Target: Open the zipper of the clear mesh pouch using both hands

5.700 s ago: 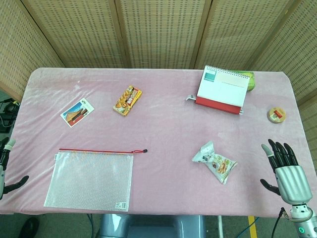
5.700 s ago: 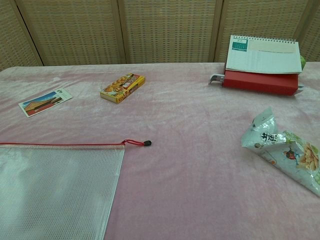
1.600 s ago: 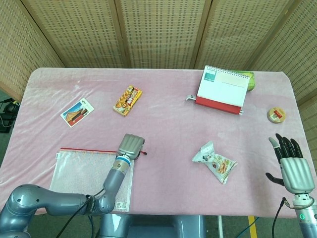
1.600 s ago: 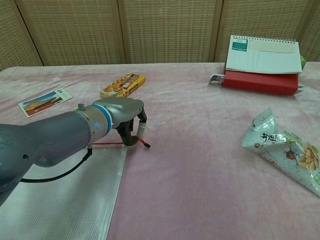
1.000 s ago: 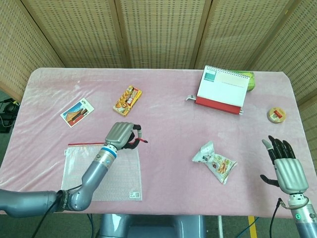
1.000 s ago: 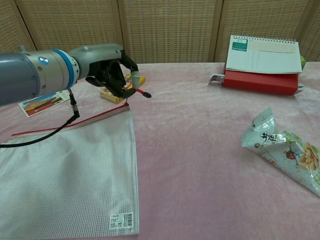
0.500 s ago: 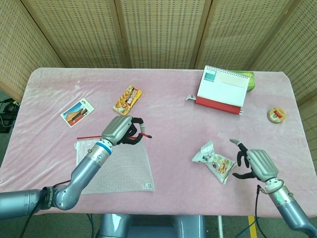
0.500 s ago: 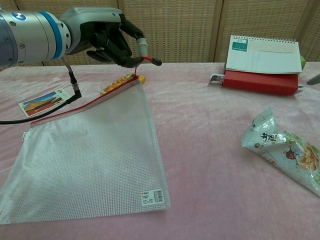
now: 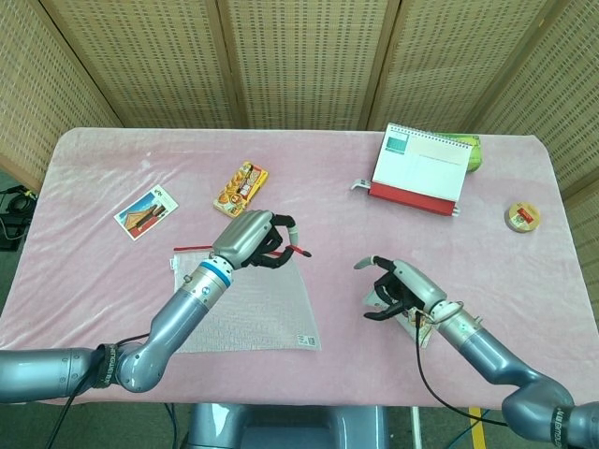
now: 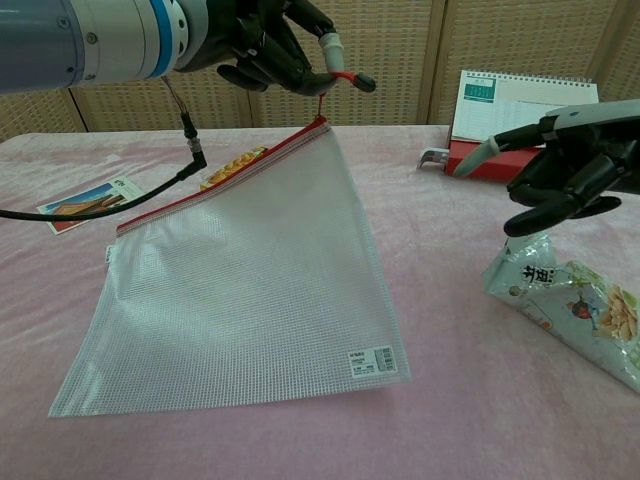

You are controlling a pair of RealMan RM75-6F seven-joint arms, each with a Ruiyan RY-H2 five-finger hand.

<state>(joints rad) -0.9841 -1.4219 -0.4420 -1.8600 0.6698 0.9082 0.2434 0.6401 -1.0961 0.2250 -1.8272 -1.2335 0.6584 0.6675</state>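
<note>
The clear mesh pouch (image 9: pixel 251 307) (image 10: pixel 250 290) has a red zipper along its top edge. It hangs tilted, its zipper-end corner raised and its far corners on the pink table (image 9: pixel 328 224). My left hand (image 9: pixel 251 238) (image 10: pixel 268 40) pinches the red zipper pull cord (image 9: pixel 298 251) (image 10: pixel 345 78) and holds that corner up. The zipper looks closed along its length. My right hand (image 9: pixel 402 288) (image 10: pixel 572 165) hovers to the right of the pouch, above the snack bag (image 9: pixel 426 323) (image 10: pixel 570 300), fingers spread and partly curled, holding nothing.
A desk calendar (image 9: pixel 418 168) (image 10: pixel 525 125) stands at the back right with something green behind it. An orange snack box (image 9: pixel 241 189), a postcard (image 9: pixel 146 211) and a tape roll (image 9: pixel 522 216) lie on the table. Woven screens close off the back.
My left hand has lifted the pouch's corner higher and carried it to the right by the pull. My right hand has moved in leftward, over the snack bag.
</note>
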